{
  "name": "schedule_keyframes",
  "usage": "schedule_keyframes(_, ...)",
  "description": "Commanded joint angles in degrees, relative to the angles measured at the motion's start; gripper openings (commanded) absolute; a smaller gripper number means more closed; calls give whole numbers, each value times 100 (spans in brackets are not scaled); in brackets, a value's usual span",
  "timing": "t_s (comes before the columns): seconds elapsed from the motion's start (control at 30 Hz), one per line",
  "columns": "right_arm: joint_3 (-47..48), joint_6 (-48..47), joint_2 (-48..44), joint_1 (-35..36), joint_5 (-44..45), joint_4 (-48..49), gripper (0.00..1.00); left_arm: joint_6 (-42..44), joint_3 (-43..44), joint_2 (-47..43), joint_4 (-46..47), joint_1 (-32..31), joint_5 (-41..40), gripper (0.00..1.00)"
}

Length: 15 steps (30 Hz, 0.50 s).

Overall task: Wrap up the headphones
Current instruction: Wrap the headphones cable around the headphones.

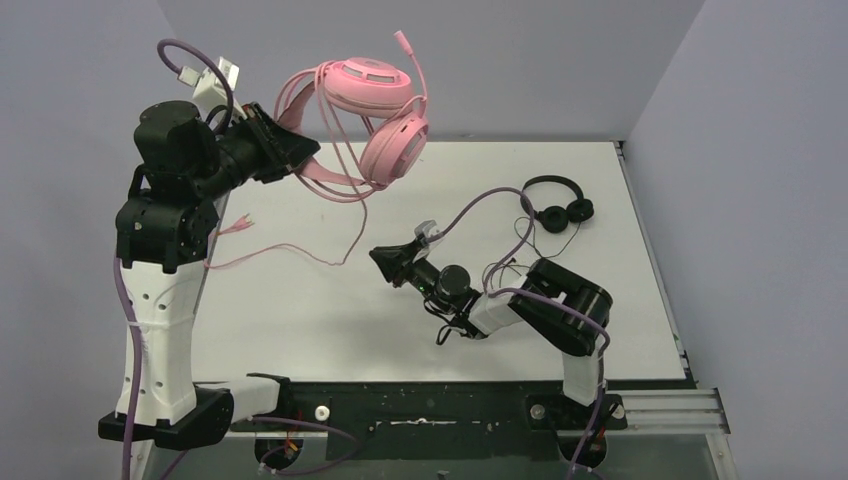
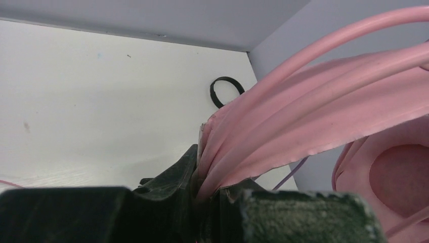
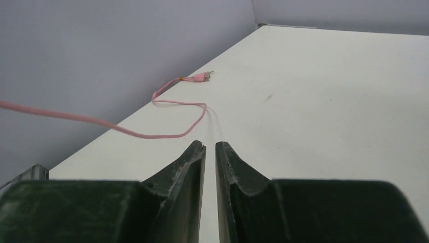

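Note:
The pink headphones (image 1: 372, 85) hang in the air at the back left, their cable looped several times around the headband (image 2: 303, 116). My left gripper (image 1: 300, 152) is shut on that headband and the cable loops (image 2: 207, 172). The rest of the pink cable (image 1: 285, 258) trails down to the table and ends in a plug (image 3: 202, 77) near the left edge. The black headphones (image 1: 556, 205) lie flat at the back right, with their thin cable beside them. My right gripper (image 1: 379, 258) hovers low over the table's middle, its jaws a narrow gap apart and holding nothing (image 3: 210, 147).
Grey walls close the table on the back, left and right. The white table (image 1: 330, 320) ends at its left edge just past the pink plug. A purple robot cable (image 1: 480, 205) arcs above the right arm toward the black headphones.

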Motion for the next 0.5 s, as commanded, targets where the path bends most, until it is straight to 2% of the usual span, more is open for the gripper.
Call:
schedule_keyframes(0.0, 464, 10, 375, 48, 394, 835, 16, -446, 341, -109, 818, 47, 255, 0)
schedule_keyframes(0.1, 567, 25, 465, 41, 177, 827, 24, -350, 465, -37, 674, 55, 227, 0)
schedule_keyframes(0.13, 457, 5, 419, 19, 95, 843, 30, -298, 554, 36, 555, 63, 206, 0)
schedule_keyframes(0.2, 79, -128, 225, -2, -41, 845, 50, -216, 678, 107, 387, 77, 163, 0)
schedule_keyframes(0.27, -448, -287, -57, -53, -289, 801, 63, -120, 771, 144, 231, 88, 107, 0)
schedule_keyframes(0.33, -686, -448, -348, -68, -593, 451, 73, 53, 921, 215, -26, 91, -10, 0)
schedule_keyframes(0.4, -699, -554, -635, -19, -937, -92, 91, 187, 1002, 245, -215, 91, -169, 0)
schedule_keyframes(0.47, -609, -816, -812, 189, -1085, -302, 95, 241, 974, 227, -251, 91, -247, 0)
